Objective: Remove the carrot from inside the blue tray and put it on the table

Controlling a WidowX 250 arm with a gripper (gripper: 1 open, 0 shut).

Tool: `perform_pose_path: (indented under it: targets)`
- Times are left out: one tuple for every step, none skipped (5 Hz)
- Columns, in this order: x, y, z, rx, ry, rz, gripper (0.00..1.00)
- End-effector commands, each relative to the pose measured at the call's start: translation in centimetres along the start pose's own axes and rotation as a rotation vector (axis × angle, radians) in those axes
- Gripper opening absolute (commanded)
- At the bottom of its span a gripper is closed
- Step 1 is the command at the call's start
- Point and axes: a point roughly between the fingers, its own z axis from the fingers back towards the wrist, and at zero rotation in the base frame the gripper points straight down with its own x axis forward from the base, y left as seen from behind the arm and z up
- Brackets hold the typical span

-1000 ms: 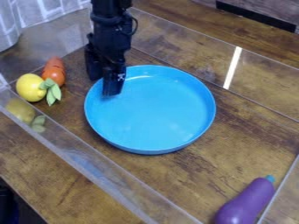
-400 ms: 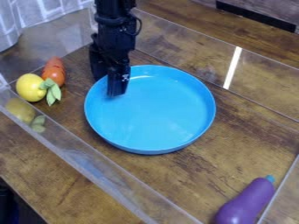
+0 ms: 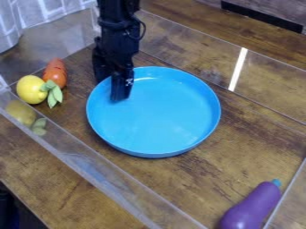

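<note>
The carrot (image 3: 55,72), small and orange-red with a green top, lies on the table (image 3: 257,134) left of the blue tray (image 3: 156,112), next to a yellow lemon. It is outside the tray's rim. The black gripper (image 3: 117,89) hangs from above over the tray's left rim, fingers pointing down. Its jaws stand open with nothing between them. It is a short way right of the carrot, not touching it. The tray's inside holds nothing.
A yellow lemon (image 3: 31,89) with a green leaf sits just in front of the carrot. A purple eggplant (image 3: 251,210) lies at the front right. Clear plastic edging (image 3: 84,165) runs along the table's front-left edge.
The gripper has shifted slightly right and a little toward the tray's inside. The carrot, lemon and tray have not moved.
</note>
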Motion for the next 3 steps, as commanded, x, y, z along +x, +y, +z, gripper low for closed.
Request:
perform_pose_path:
  targets:
    - [1.1, -0.2, 1.5, 0.032, -0.044, -0.019, 0.00]
    - [1.1, 0.0, 2.2, 0.036, -0.042, -0.023, 0.00]
    - [1.5, 1.1, 3.4, 0.053, -0.049, -0.026, 0.00]
